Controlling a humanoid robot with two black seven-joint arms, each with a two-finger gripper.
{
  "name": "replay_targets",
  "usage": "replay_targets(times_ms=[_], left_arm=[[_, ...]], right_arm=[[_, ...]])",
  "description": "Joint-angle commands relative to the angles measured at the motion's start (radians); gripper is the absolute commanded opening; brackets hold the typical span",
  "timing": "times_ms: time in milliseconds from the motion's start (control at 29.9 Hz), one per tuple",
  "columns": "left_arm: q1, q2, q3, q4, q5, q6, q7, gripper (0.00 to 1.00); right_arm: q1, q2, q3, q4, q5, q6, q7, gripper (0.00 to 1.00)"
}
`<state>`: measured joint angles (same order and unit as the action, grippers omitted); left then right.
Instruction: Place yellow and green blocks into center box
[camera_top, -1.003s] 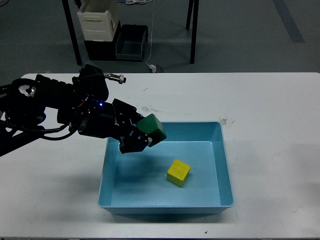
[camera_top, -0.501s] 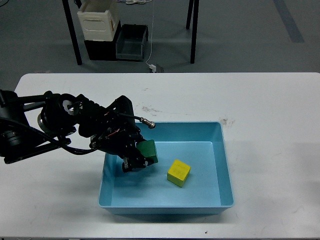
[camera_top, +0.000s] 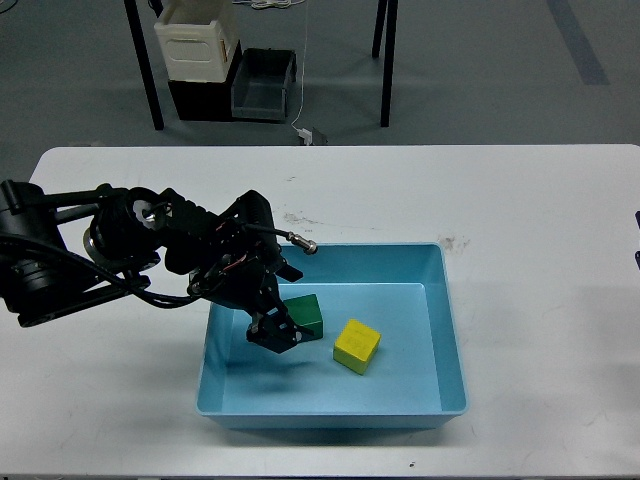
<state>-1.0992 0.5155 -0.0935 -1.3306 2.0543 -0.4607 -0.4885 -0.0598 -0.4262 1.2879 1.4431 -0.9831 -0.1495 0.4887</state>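
Observation:
A green block (camera_top: 303, 314) lies level on the floor of the blue centre box (camera_top: 445, 330), in its left half. A yellow block (camera_top: 357, 345) lies on the box floor just right of it, apart from the gripper. My left gripper (camera_top: 275, 333) reaches down into the box and sits against the green block's lower left side. Its dark fingers cannot be told apart, so I cannot tell whether they still grip the block. My right gripper's tips just show at the right edge of the view.
The box stands on a white table (camera_top: 520, 200). My left arm (camera_top: 120, 250) stretches over the table's left part and the box's left rim. Beyond the table, a white bin (camera_top: 195, 45) and a dark bin (camera_top: 262, 85) stand on the floor between table legs.
My left gripper has come down from above the box's left rim into the box with the green block. The block, tilted earlier, now lies level on the floor. The yellow block has not moved.

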Motion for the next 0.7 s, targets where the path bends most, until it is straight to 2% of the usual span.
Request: replay_targets(times_ms=[0, 167, 201, 267, 334, 435, 535, 669], left_arm=[[0.027, 0.04, -0.126, -0.009, -0.363, 0.0, 0.0, 1.0], [0.139, 0.069, -0.224, -0.015, -0.904, 0.008, 0.0, 1.0], [0.165, 0.07, -0.241, -0.013, -0.977, 0.011, 0.0, 1.0], [0.221, 0.066, -0.305, -0.009, -1.13, 0.037, 0.0, 1.0], [0.292, 0.06, -0.383, -0.009, -1.256, 0.118, 0.0, 1.0], [0.378, 0.061, -0.478, -0.013, -1.422, 0.232, 0.0, 1.0], [0.456, 0.07, -0.558, -0.013, -1.69, 0.237, 0.0, 1.0], [0.561, 0.069, -0.623, -0.027, -2.193, 0.244, 0.0, 1.0]], right_arm=[[0.041, 0.047, -0.027, 0.006, 0.0, 0.01, 0.0, 1.0], [0.135, 0.127, -0.05, 0.028, 0.038, 0.019, -0.012, 1.0], [0.156, 0.148, -0.055, 0.028, 0.084, 0.028, -0.039, 1.0], [0.198, 0.19, -0.053, 0.025, 0.24, 0.082, -0.123, 1.0], [0.216, 0.207, -0.038, 0.02, 0.416, 0.149, -0.182, 1.0], [0.216, 0.208, -0.016, 0.02, 0.65, 0.247, -0.206, 1.0], [0.203, 0.208, -0.012, 0.013, 0.847, 0.335, -0.223, 1.0], [0.161, 0.21, 0.004, 0.014, 1.07, 0.424, -0.252, 1.0]])
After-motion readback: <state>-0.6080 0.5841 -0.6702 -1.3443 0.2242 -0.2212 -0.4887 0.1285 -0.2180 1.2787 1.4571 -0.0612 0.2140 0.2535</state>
